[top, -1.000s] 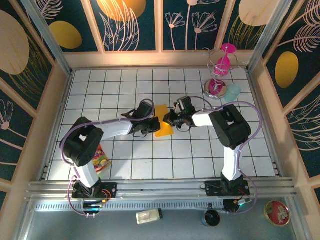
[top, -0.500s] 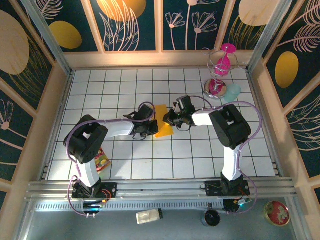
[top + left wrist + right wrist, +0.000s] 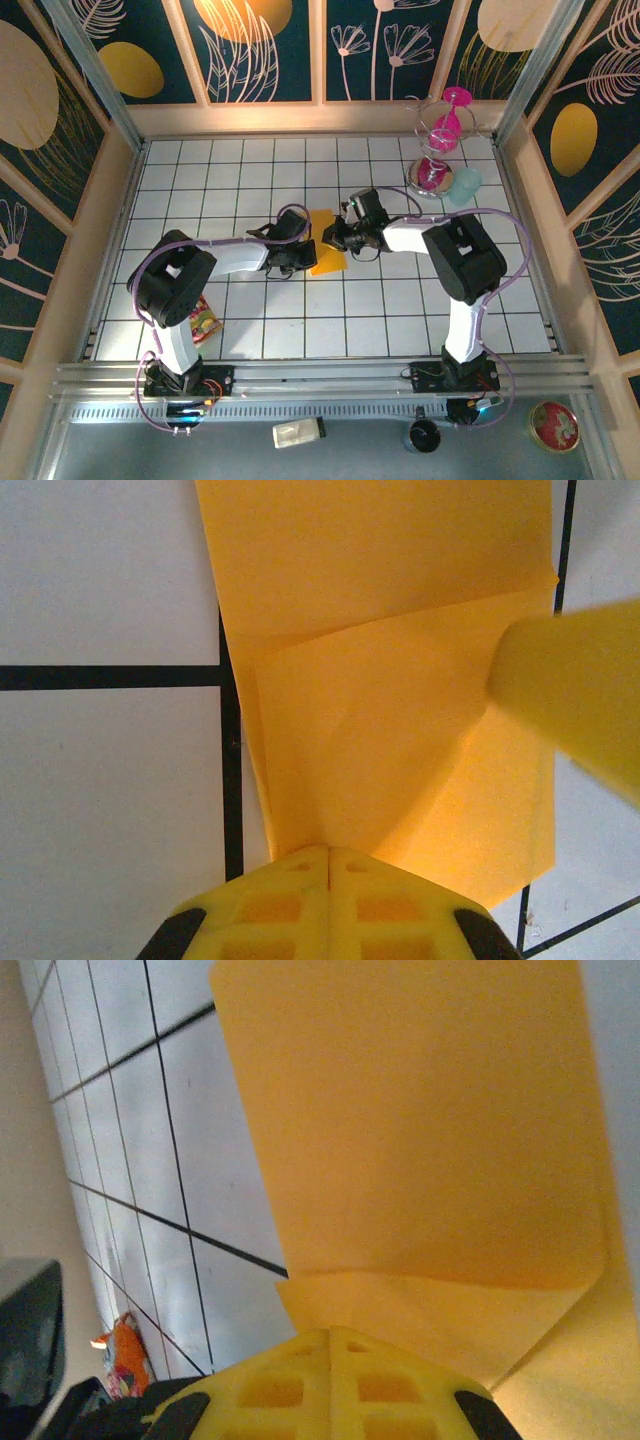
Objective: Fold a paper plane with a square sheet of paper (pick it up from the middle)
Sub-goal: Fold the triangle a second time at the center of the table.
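Left hand (image 3: 328,858) and right hand (image 3: 330,1336), both closed and empty: the left presses the folded paper (image 3: 380,630), the right moves above it. If the left slides, the crease could skew.

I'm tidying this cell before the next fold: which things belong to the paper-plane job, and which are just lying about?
Job: square sheet of paper, left gripper, right gripper.
Lying about: snack packet, pink hourglass, teal object, round tin.

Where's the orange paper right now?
Top view: the orange paper lies mid-table on the white tiles, between the left fingers and the right fingers.
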